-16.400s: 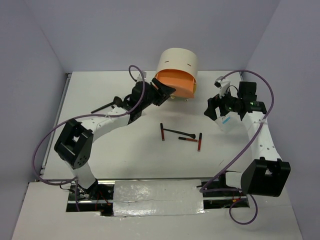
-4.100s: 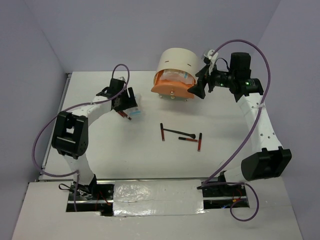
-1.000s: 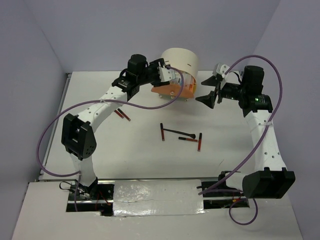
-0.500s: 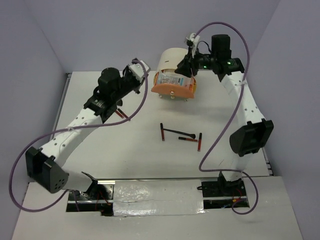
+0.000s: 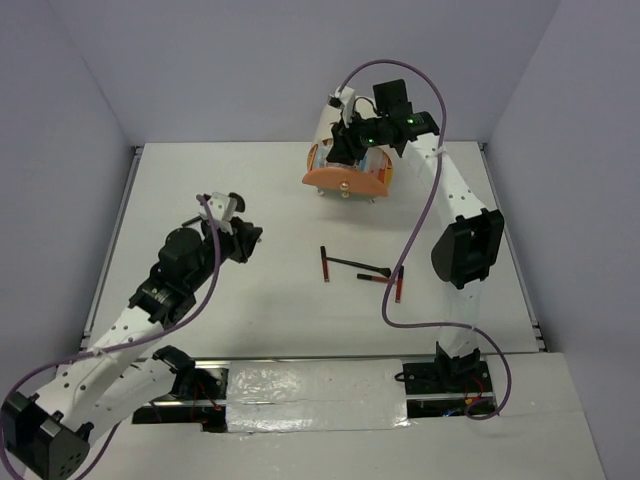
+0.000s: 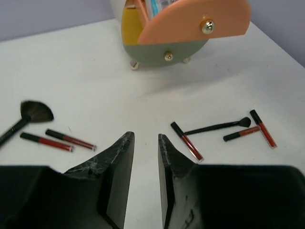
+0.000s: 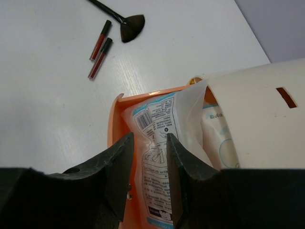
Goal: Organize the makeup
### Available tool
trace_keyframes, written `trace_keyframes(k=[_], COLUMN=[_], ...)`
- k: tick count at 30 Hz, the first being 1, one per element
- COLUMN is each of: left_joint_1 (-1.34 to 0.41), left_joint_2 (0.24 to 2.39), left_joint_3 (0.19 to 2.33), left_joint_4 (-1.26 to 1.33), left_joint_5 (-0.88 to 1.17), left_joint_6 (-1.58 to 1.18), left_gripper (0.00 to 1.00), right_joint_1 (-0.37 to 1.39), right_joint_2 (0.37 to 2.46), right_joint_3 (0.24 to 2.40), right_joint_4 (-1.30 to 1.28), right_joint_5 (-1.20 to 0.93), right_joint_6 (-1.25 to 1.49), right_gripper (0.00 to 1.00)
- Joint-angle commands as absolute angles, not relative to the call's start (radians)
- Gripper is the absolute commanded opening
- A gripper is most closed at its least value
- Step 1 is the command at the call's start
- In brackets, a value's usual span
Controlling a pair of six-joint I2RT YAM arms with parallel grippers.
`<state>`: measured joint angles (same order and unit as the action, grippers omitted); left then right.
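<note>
Right tool (image 7: 148,137) is down over the orange drawer (image 7: 113,125) of the cream cylinder (image 7: 252,109), jaws slightly apart over a white-and-blue packet (image 7: 153,114). Can't tell if it's pinching it. Left tool (image 6: 145,138) hangs parted and empty in front of the cylinder, above the red sticks (image 6: 188,142) and brush (image 6: 217,127) on the tabletop (image 6: 95,71). Worry: the packets stick up out of the drawer, so closing it could crumple them against the cylinder wall.

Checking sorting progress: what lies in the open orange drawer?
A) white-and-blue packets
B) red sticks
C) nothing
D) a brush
A: the right wrist view shows packets in the drawer; the brush and red sticks lie on the table.
</note>
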<state>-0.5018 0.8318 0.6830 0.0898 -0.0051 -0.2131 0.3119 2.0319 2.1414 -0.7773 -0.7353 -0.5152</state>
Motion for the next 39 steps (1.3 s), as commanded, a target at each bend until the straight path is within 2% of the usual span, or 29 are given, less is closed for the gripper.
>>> trace_keyframes(k=[1, 5, 14, 30, 34, 39], left_joint_1=[-0.5, -0.5, -0.5, -0.5, -0.5, -0.5], left_joint_2=[0.744, 0.671, 0.666, 0.69, 0.693, 0.701], left_joint_3=[0.611, 0.543, 0.564, 0.578, 0.58, 0.591], left_joint_4=[0.124, 0.117, 0.089, 0.112, 0.12, 0.12], left_joint_5=[-0.077, -0.104, -0.124, -0.106, -0.1, -0.095], left_joint_6=[-0.391, -0.455, -0.457, -0.449, -0.451, -0.451], left_gripper=[0.4, 0.43, 0.46, 0.47, 0.48, 0.51], right_joint_1=[0.324, 0.34, 0.35, 0.342, 0.339, 0.33], right_joint_2=[2.055, 2.08, 2.094, 2.03, 2.002, 1.91], right_joint_3=[2.192, 2.201, 2.158, 2.111, 2.112, 2.106], right_joint_4=[-0.723, -0.693, -0.658, -0.706, -0.721, -0.667], right_joint_5=[-0.649, -0.58, -0.381, -0.336, -0.437, -0.577], right_joint_6=[-0.485, -0.469, -0.434, -0.469, -0.492, -0.483], right_gripper=[0.41, 0.4, 0.35, 0.32, 0.45, 0.52])
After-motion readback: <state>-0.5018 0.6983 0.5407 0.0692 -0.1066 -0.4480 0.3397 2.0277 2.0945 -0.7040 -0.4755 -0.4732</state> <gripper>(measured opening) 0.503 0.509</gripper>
